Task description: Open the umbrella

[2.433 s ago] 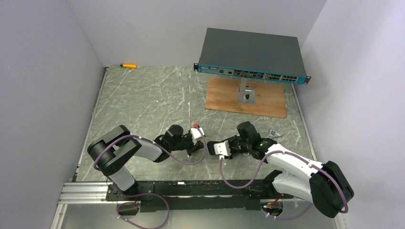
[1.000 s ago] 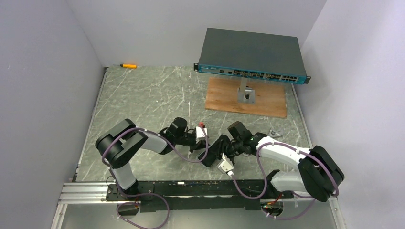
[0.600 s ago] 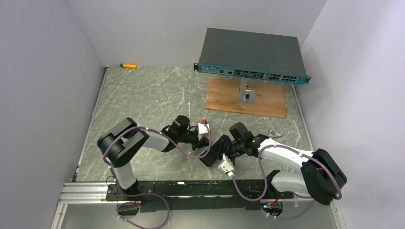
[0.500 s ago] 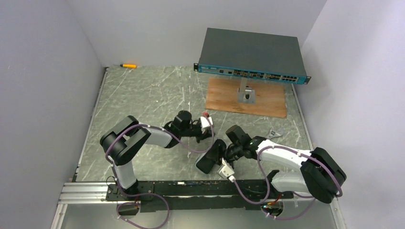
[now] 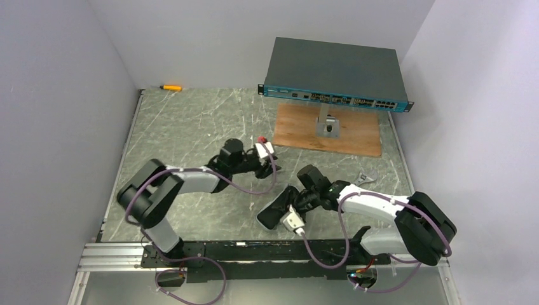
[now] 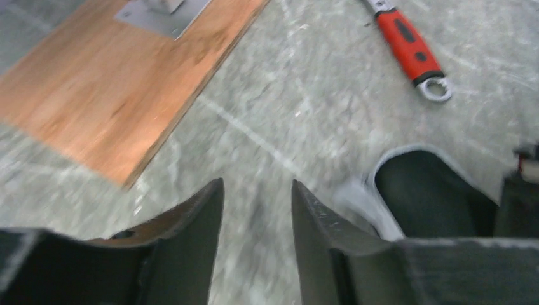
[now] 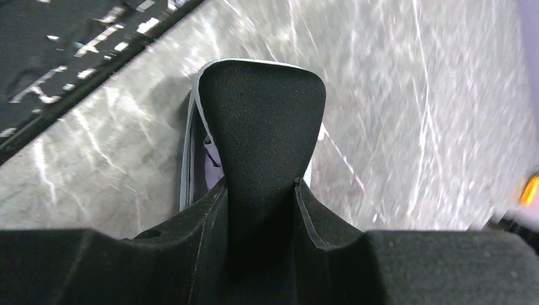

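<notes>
Umbrella (image 5: 273,214) apart from wrench (image 6: 407,47) and wooden board (image 5: 359,136)

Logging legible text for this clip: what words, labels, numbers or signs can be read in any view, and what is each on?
No text can be read in any view.
grey box with teal front: small pale marks by the ports, too small to read.
black rail: white marks, blurred.
red-handled wrench: no print visible.
umbrella: plain black fabric, no print visible.
</notes>
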`<state>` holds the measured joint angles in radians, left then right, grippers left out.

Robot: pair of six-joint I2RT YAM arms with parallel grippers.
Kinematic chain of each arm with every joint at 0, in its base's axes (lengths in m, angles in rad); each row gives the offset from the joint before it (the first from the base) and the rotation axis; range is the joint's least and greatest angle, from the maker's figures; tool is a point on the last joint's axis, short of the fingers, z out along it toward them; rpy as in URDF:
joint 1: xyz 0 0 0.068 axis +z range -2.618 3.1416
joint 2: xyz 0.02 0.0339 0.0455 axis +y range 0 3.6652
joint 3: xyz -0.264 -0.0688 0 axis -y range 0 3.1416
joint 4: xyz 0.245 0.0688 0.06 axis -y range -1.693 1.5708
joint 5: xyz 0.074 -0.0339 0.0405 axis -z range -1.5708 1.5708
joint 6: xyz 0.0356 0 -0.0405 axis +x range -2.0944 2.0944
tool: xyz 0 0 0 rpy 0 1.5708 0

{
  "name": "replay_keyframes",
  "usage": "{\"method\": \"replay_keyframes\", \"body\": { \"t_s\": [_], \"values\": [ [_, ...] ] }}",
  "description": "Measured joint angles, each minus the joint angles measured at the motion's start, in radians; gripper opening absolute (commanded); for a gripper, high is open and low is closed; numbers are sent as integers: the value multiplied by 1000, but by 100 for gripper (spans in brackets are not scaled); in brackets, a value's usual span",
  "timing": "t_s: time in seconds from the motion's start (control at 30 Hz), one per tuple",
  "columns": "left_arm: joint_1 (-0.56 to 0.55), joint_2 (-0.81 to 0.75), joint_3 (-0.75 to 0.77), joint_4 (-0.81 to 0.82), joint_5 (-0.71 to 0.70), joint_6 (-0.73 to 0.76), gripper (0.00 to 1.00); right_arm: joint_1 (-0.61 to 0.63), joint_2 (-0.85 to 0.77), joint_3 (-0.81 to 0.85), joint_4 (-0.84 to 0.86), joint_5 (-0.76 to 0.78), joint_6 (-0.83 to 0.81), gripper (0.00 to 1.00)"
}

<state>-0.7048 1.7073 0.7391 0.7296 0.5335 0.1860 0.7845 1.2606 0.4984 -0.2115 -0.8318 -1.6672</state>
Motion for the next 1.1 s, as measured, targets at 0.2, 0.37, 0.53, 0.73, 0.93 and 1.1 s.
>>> {"method": "replay_keyframes", "body": {
  "t_s": [0.2, 0.37, 0.53, 0.73, 0.93, 1.1],
  "values": [
    [140, -263, -76, -198, -10, -3, 80, -13, 49, 77, 46, 139, 336, 8],
    [221, -451, -51, -405, -71, -35, 86, -11, 160, 216, 47, 296, 707, 17],
    [247, -566, -47, -543, -209, -53, 99, -11, 338, 443, 24, 495, 1100, 42],
    [270, -765, -135, -624, -247, 7, 100, -6, 422, 581, 5, 621, 1441, 71],
    [270, -861, -185, -733, -73, 170, 100, 4, 410, 603, -37, 666, 1483, 72],
    [267, -856, -267, -755, -13, 240, 100, 5, 294, 524, -82, 692, 1427, 73]
  ]
}}
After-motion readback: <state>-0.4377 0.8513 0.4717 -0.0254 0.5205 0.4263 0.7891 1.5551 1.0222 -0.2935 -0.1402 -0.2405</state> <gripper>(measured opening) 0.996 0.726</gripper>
